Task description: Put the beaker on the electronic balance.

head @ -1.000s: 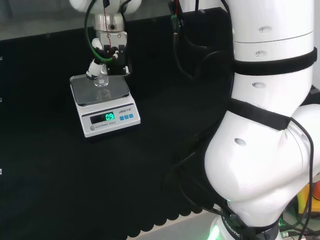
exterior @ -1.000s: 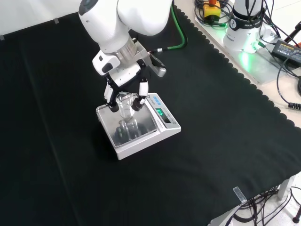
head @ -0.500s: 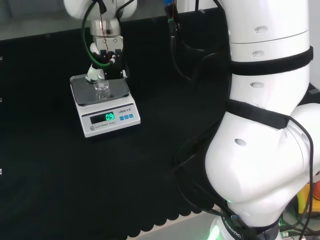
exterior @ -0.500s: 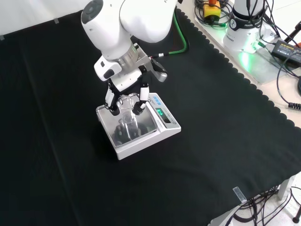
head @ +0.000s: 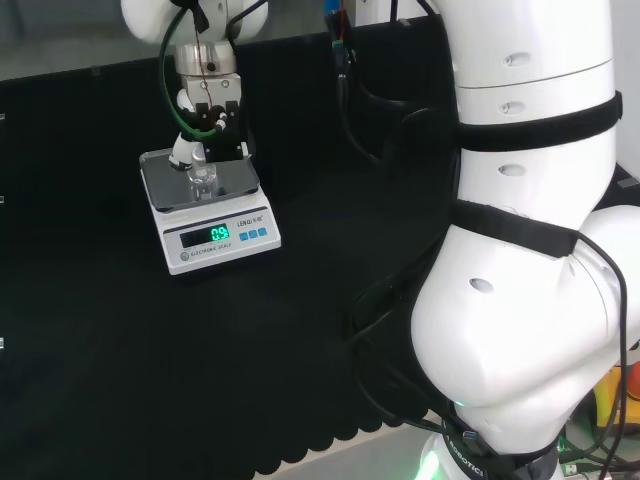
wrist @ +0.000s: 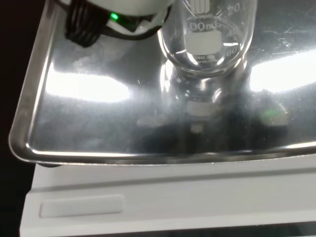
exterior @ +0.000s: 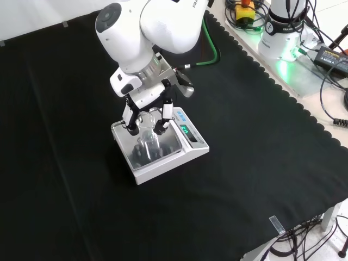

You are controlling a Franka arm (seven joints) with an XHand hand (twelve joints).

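A black cloth (exterior: 261, 141) covers the bench, bare in the foreground of the front view. Farther back stands a white electronic balance (exterior: 160, 149) with a lit green display (head: 219, 234) and a polished steel weighing pan (wrist: 98, 103). A small clear glass beaker (exterior: 147, 130) is held upright just above that pan, near its middle; the wrist view shows its rounded base (wrist: 205, 49) just above the mirror-like metal. Above it hangs the black and white hand (exterior: 147, 106), fingers spread and pointing down on either side of the beaker's upper part; they hold the glass. The beaker looks empty, so probably light, but stiff, smooth, slippery and breakable. A hold across its upper side walls, kept upright, seems safest.
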